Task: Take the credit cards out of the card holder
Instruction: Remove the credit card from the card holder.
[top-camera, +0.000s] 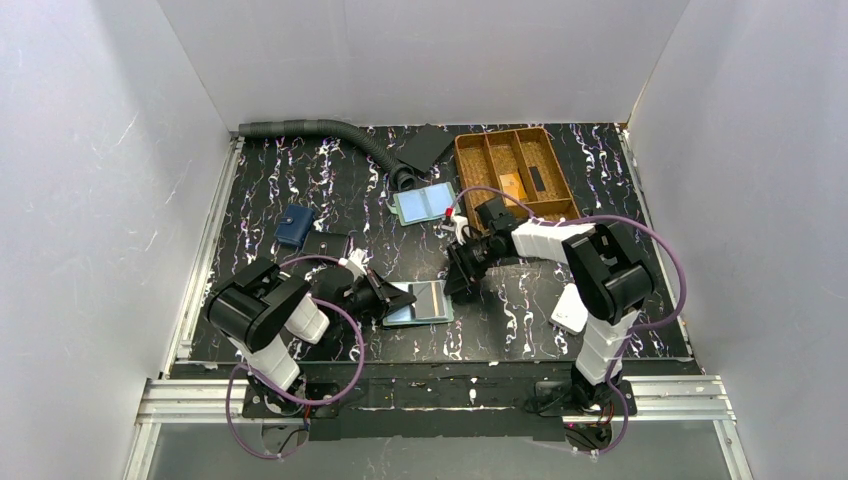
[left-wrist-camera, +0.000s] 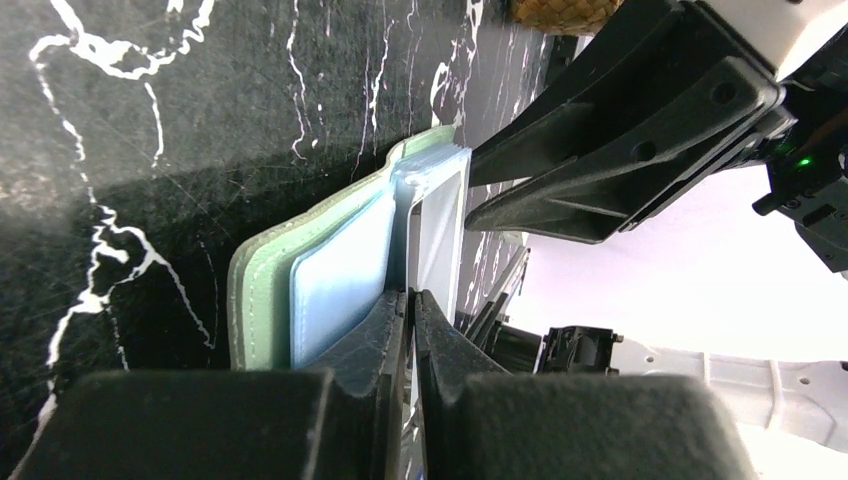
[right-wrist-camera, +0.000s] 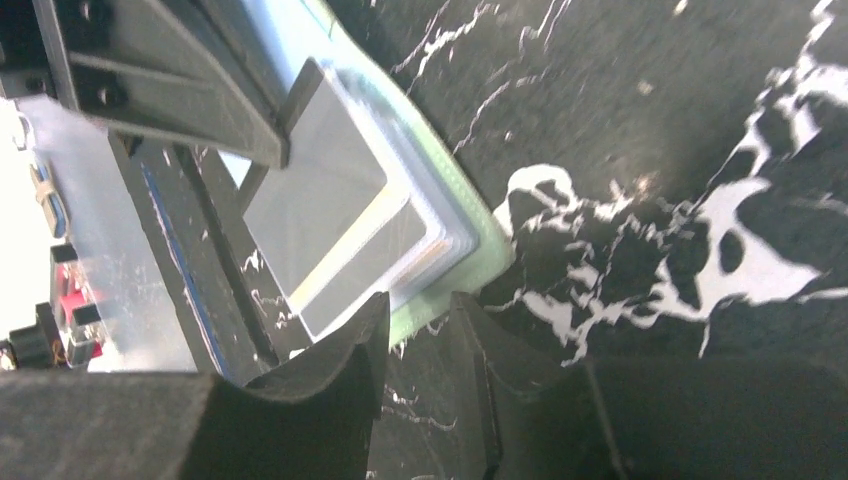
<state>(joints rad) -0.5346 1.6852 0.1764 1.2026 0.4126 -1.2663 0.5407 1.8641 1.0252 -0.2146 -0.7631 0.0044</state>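
The card holder (top-camera: 418, 302) lies open on the black marbled table between my two grippers. Its pale green edge (left-wrist-camera: 246, 290) and a light blue panel (left-wrist-camera: 340, 280) fill the left wrist view. My left gripper (left-wrist-camera: 411, 300) is shut on a thin pale inner flap at the holder's left side. In the right wrist view a pale grey card (right-wrist-camera: 325, 195) sits in the stack of clear sleeves. My right gripper (right-wrist-camera: 420, 315) is open, and the holder's green corner (right-wrist-camera: 455, 272) lies just at its mouth, touching neither finger.
A second holder with two pale-blue panels (top-camera: 425, 203) lies further back. A woven divided tray (top-camera: 515, 168) stands at the back right. A blue pouch (top-camera: 294, 226), a grey hose (top-camera: 310, 130) and a white object (top-camera: 570, 310) are also on the table.
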